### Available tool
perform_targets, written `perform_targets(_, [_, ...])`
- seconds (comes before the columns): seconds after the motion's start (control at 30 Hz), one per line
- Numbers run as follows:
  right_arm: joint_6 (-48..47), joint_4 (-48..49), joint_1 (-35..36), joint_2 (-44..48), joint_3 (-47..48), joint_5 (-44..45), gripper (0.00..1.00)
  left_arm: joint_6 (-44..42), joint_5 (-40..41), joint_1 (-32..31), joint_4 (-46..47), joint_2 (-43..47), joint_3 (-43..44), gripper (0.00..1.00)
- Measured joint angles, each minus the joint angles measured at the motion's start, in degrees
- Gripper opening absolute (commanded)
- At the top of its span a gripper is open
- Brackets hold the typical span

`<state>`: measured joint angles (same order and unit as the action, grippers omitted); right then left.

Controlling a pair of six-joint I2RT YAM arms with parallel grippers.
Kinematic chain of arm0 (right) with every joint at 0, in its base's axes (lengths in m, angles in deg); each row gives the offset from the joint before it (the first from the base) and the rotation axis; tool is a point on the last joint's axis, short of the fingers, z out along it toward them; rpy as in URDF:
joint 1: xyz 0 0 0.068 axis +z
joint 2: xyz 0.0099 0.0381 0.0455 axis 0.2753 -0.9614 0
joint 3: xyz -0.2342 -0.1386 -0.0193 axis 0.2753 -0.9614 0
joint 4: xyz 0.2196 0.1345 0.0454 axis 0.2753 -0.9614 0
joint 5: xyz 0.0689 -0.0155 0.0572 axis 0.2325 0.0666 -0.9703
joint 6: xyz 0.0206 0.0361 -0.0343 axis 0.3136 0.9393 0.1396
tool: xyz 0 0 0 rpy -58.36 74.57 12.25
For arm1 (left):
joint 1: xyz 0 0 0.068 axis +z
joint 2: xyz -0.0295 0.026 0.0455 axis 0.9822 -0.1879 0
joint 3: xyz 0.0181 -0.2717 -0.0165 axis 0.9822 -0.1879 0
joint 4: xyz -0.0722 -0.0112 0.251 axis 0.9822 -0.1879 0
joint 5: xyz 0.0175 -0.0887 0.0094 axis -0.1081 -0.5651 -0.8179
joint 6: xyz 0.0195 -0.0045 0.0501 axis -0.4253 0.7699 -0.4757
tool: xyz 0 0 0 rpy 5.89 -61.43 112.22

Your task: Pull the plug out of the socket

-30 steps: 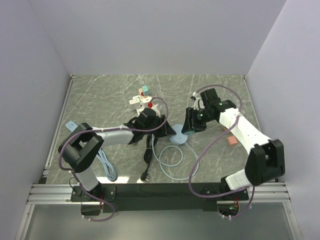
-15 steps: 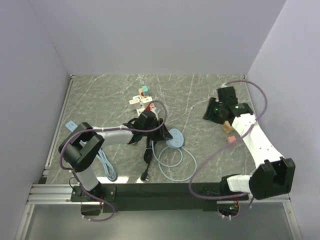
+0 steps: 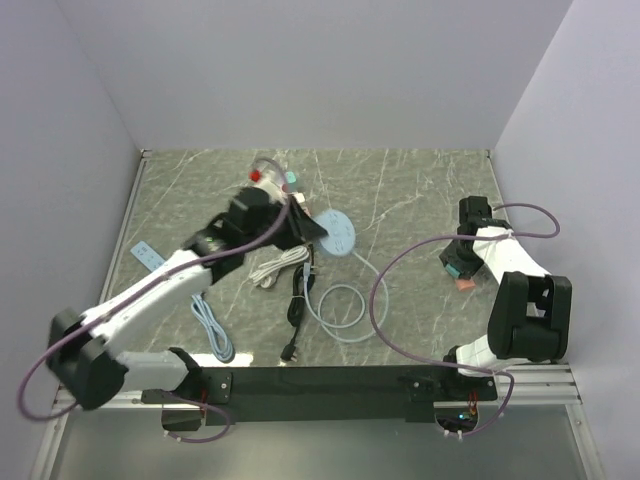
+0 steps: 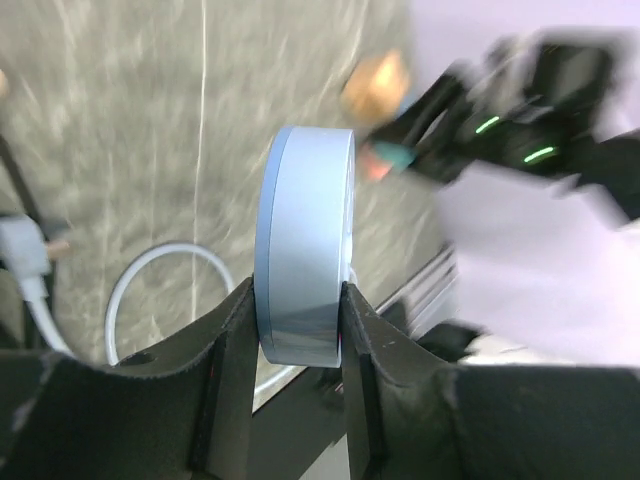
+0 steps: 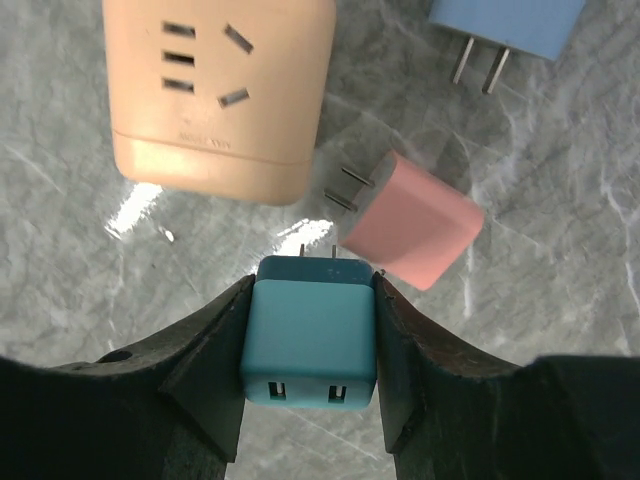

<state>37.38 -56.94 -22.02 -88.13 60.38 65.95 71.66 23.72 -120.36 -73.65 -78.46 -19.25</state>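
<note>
Teal plug (image 5: 308, 345), prongs bare and out of any socket, clamped by its two sides between the fingers of the right gripper (image 5: 310, 305) at the right edge of the table (image 3: 400, 190); whether it touches the tabletop cannot be told; round blue socket (image 4: 305, 250), seen edge-on in the left wrist view, pinched across its thickness by the closed left gripper (image 4: 297, 300) and held above the table's middle, well apart from the plug; in the top view the socket (image 3: 335, 232) shows its flat face tilted toward the camera, with the left gripper (image 3: 305, 228) just to its left and the right gripper (image 3: 458, 262) far to its right; just beyond the plug's prongs, a pink plug (image 5: 410, 220) lying askew, a beige socket block (image 5: 220, 90) beside it with its slots facing up, and a blue plug (image 5: 505, 20) at the upper right edge of the right wrist view; near the front of the table, a pale cable coil (image 3: 335, 305), a black cable (image 3: 297, 310) just left of it, and a white cable (image 3: 278, 268) under the left arm.
</note>
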Motion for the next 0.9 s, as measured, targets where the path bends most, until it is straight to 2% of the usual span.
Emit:
perform_targets(0.03, [0.5,0.4,-0.2,-0.3,0.0,0.2,0.36,0.0,0.9,0.9,-1.6,2.0,1.1,0.0])
perform_targets(0.1, [1.0,1.2,-0.6,-0.6,0.0,0.2,0.42,-0.2,2.5,4.9,-5.2,6.8,3.1,0.0])
perform_targets(0.13, [1.1,1.6,-0.7,-0.7,0.0,0.3,0.52,-0.6,3.3,8.0,-7.5,9.0,4.2,0.0])
perform_targets(0.2, [1.5,2.1,-1.1,-1.1,0.1,0.3,0.61,-1.4,5.4,14.4,-11.3,11.9,5.8,0.0])
perform_targets(0.23, [1.7,2.1,-1.3,-1.5,0.2,0.3,0.69,-1.9,6.4,18.3,-13.5,13.3,6.4,0.0])
perform_targets(0.3, [2.0,2.3,-1.5,-2.6,0.6,0.2,0.79,-3.3,8.7,25.9,-17.7,15.2,6.9,0.0])
perform_targets(0.43, [2.2,2.6,-1.6,-3.1,0.6,-0.1,0.87,-5.6,13.5,38.0,-27.1,16.7,7.2,0.0])
perform_targets(0.6, [2.1,2.3,-1.6,-2.9,1.1,-1.0,0.91,-6.0,20.9,43.8,-34.5,16.7,8.9,0.0])
perform_targets(0.67, [2.1,2.4,-1.6,-2.6,1.4,-1.8,0.93,-6.3,21.4,47.3,-34.6,16.1,9.4,0.0])
perform_targets(0.8, [2.0,2.3,-1.6,-1.7,1.7,-3.8,0.95,-7.7,21.0,58.8,-30.6,11.9,7.1,0.01])
perform_targets(0.9, [1.9,2.3,-1.6,-0.8,1.7,-5.4,0.96,-8.0,20.3,62.1,-27.2,7.0,2.7,0.0])
